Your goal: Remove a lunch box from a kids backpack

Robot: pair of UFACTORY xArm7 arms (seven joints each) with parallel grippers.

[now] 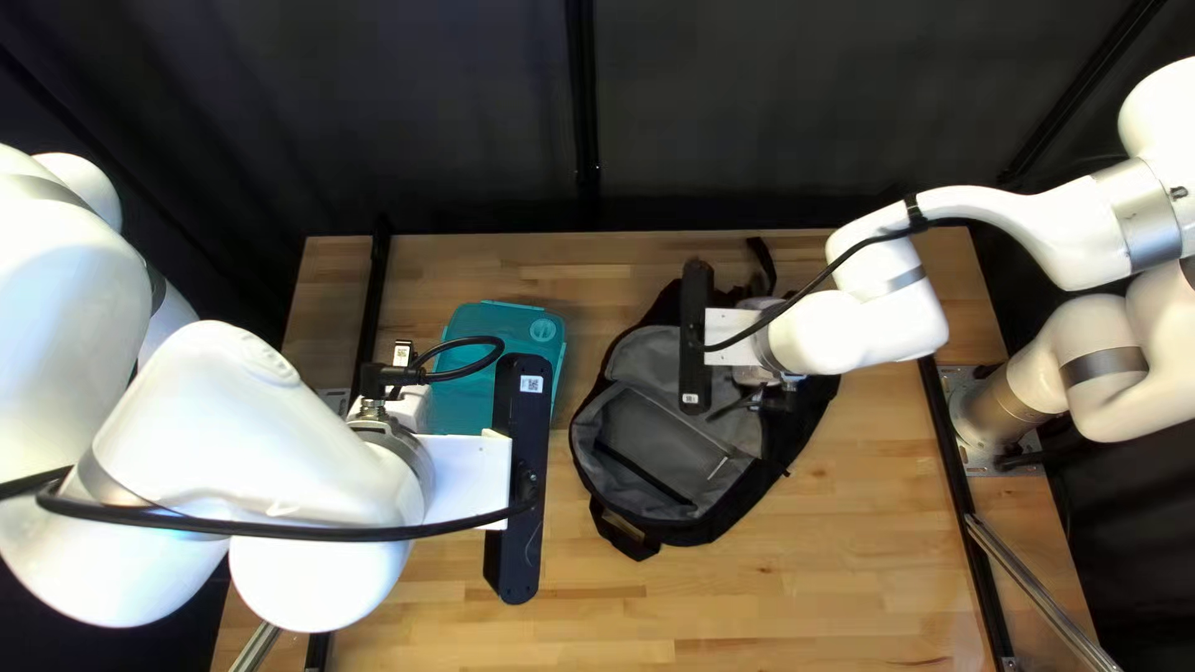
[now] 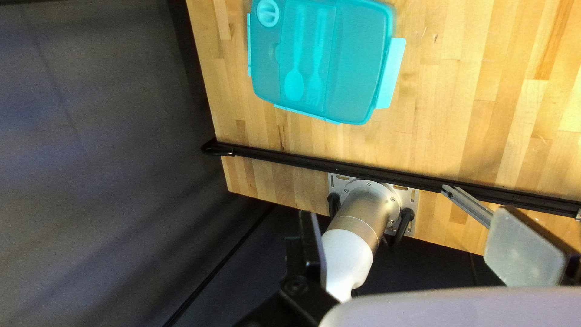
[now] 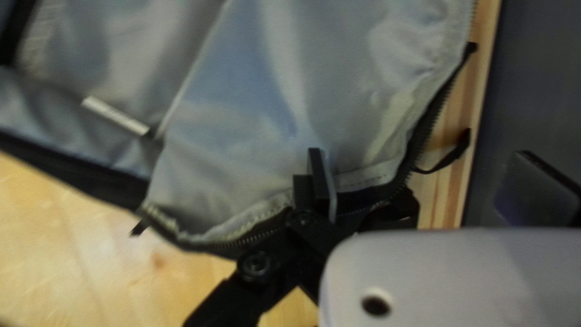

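Lunch box (image 2: pixel 357 66) outside, possible snag
We have left pincer (image 2: pixel 410 221) and right pincer (image 3: pixel 419 154) spread; by careless lifting, the right may hook the zipper (image 3: pixel 433 124) of the backpack (image 1: pixel 679 467).

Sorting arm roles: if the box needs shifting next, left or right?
Left, I'd say: the left claw is open and the box lies on that arm's side, out of the bag; the right claw is over at the bag.

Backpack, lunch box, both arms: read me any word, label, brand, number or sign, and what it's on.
Nothing is readable.
Square label on my left arm's black bar: too small.
White label on my right arm's black bar: too small.
White strip in the grey-lined black fabric backpack: blurred.
Teal plastic lunch box: none visible.
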